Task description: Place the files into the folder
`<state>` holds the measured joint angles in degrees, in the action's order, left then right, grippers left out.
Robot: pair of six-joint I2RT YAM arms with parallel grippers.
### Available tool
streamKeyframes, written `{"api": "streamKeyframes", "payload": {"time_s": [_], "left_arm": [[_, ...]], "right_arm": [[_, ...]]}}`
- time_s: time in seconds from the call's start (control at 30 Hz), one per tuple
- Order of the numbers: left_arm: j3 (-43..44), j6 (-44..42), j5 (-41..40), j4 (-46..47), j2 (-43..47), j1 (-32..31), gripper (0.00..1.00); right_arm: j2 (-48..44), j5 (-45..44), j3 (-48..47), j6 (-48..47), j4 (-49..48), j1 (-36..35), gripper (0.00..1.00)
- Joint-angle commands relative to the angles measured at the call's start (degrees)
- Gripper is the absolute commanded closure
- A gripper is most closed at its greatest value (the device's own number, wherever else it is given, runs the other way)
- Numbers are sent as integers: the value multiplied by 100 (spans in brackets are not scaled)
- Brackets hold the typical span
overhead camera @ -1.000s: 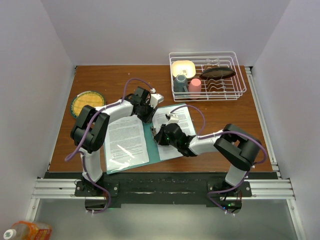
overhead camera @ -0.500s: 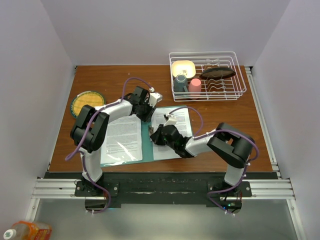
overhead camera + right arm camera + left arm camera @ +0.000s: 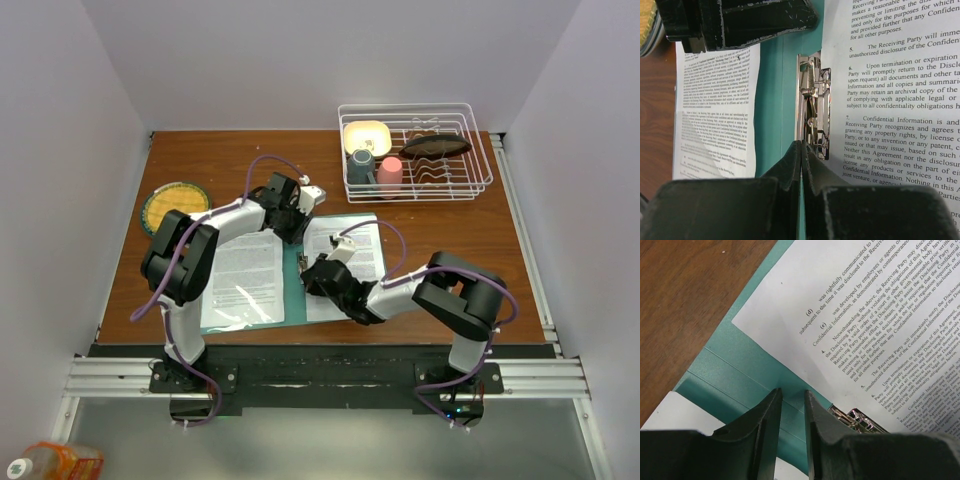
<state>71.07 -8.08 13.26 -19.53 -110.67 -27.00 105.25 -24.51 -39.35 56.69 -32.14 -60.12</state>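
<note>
Table [image 3: 200,160]: brown wood. It carries the folder near the arms, with a wire rack at the far right.

Folder [image 3: 771,90]: teal, lying open and flat between the two arms, crease running away from them. It holds one printed sheet on each leaf.

Dish rack [image 3: 450,190]: white wire, well apart from the folder. It holds a cream bowl [image 3: 366,135], a grey-blue cup [image 3: 361,165], a pink cup [image 3: 390,172] and a dark item [image 3: 435,145].

Files: the left sheet [image 3: 245,275] lies on the left leaf. The right sheet [image 3: 355,250] lies on the right leaf, its inner edge just beside the clip.

Left pincer [image 3: 792,395]: over the far end of the crease, jaws a narrow slit apart with nothing between them. Contact with the card cannot be told.

Right pincer [image 3: 801,147]: jaws pressed together and empty, tips at the near end of the clip.

Clip [image 3: 812,115]: chrome spring clamp fixed along the crease.

Step in hand: probably securing the sheets at the clip, since both already lie inside the open leaves.

Next move: likely raising the clamp lever so a sheet edge can slide under. This calls for a precise, light touch while the other arm steadies the card.
</note>
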Motion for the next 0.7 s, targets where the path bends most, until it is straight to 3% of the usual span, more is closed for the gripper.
{"api": "streamKeyframes", "payload": {"time_s": [0.0, 0.43, 0.67], "left_arm": [[30, -36, -78, -244, -244, 11, 70], [74, -36, -69, -271, -323, 11, 70], [109, -27, -69, -262, -358, 11, 70]], "right_arm": [[760, 298, 710, -141, 3196, -272, 100], [1313, 377, 745, 422, 3337, -387, 100], [918, 52, 614, 466, 3855, -615, 100]]}}
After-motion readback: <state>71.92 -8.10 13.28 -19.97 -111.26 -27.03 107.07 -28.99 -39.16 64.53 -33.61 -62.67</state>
